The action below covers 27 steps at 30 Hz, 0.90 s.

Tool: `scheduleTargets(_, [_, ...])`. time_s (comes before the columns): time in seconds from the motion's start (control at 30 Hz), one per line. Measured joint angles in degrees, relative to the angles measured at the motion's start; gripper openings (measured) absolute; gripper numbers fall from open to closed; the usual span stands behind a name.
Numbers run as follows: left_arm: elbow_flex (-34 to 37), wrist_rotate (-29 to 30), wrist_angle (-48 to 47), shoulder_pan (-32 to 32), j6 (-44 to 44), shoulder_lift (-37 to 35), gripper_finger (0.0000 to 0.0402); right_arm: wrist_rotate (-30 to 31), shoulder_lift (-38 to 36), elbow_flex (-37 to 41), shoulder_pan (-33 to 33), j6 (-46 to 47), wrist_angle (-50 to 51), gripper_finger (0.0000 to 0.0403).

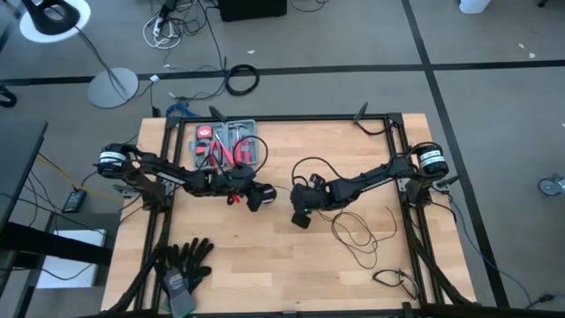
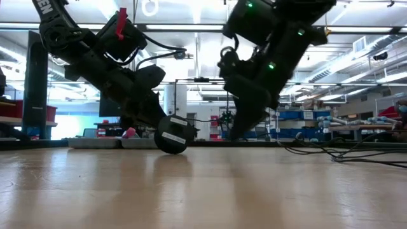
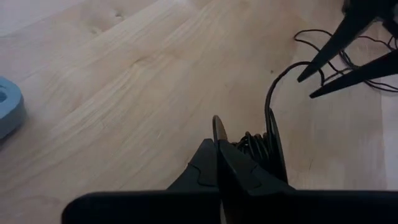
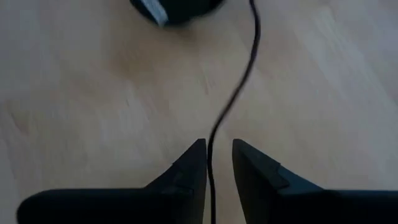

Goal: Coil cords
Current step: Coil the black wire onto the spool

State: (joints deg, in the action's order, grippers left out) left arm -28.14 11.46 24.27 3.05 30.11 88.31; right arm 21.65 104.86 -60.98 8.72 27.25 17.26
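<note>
Two grippers | left fingers [image 3: 214, 134] clenched on puck [image 2: 172, 134] | right fingers [image 4: 249, 162] parted astride cord [image 4: 239, 87], both wrist views

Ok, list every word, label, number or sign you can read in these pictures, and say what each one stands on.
"EN": white letters on the arm link at the top left of the low view; the rest of the word is cut off.
White label on the round black puck: print too small to read.
Label on the black gloves: too small to read.
Nothing else legible.
</note>
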Motion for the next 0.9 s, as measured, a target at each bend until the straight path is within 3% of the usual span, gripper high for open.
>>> scheduleTargets(0.13, [0.02, 0.02, 0.18, 0.00, 0.00, 0.02, 0.0000, 2.42, 0.02, 2.14, 1.88, 3.38, 0.10, 0.0070])
scheduleTargets(0.3, [0.11, -0.12, 1.56, -0.02, -0.02, 0.12, 0.0000, 2.72, 0.09, 3.98, 3.36, 4.77, -2.82, 0.0009])
scheduleTargets(0.5, [0.35, -2.67, 7.20, 0.00, -0.07, 0.35, 0.0000, 3.20, 3.36, 6.10, 3.52, 7.60, -14.60, 0.0002])
scheduleTargets(0.9, [0.22, -10.38, 20.47, 0.63, 0.13, 0.24, 0.0000, 1.55, 7.58, 4.51, 2.90, 10.51, -18.89, 0.0001])
